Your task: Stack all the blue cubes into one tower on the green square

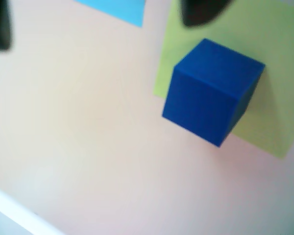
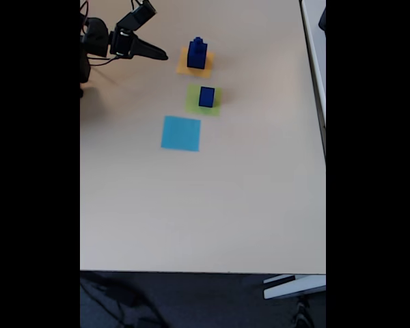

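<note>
Cubes (image 2: pixel 197 54) stacked on the orange square (image 2: pixel 184 68) lie at 3 o'clock from the gripper (image 2: pixel 160 56) in the fixed view; one cube (image 2: pixel 206 96) sits on green (image 2: pixel 193 101); fingers are part open, empty.

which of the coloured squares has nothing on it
The light-blue square is bare. The green square holds one blue cube, and the orange square holds a small stack of blue cubes.

Blue cube (image 1: pixel 213 90): solid dark blue, upright on the green square (image 1: pixel 279 73), just below the pincer's right fingertip in the wrist view.

Stacked blue cubes (image 2: pixel 197 53): on the orange square, right of the pincer (image 2: pixel 162 56) in the fixed view.
</note>
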`<state>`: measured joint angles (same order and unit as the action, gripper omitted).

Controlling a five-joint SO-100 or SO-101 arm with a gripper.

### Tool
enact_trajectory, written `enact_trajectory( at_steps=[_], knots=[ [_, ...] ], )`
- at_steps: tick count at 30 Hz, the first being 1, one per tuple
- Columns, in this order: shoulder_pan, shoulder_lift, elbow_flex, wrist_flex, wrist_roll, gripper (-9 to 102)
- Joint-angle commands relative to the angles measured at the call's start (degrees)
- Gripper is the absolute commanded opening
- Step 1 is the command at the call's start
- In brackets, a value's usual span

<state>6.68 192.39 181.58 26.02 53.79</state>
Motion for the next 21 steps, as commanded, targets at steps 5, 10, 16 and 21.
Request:
enact_trajectory(
  at_steps=[5,10,16,21],
  knots=[
    [-2.37,1.41,0.70,-1.05,9.32,32],
    [-2.37,1.41,0.70,0.62,14.59,50],
    [-2.29,-2.72,0.70,-2.29,17.84,55],
    [-2.11,-12.04,-2.02,-7.82,18.28,57]
  ],
)
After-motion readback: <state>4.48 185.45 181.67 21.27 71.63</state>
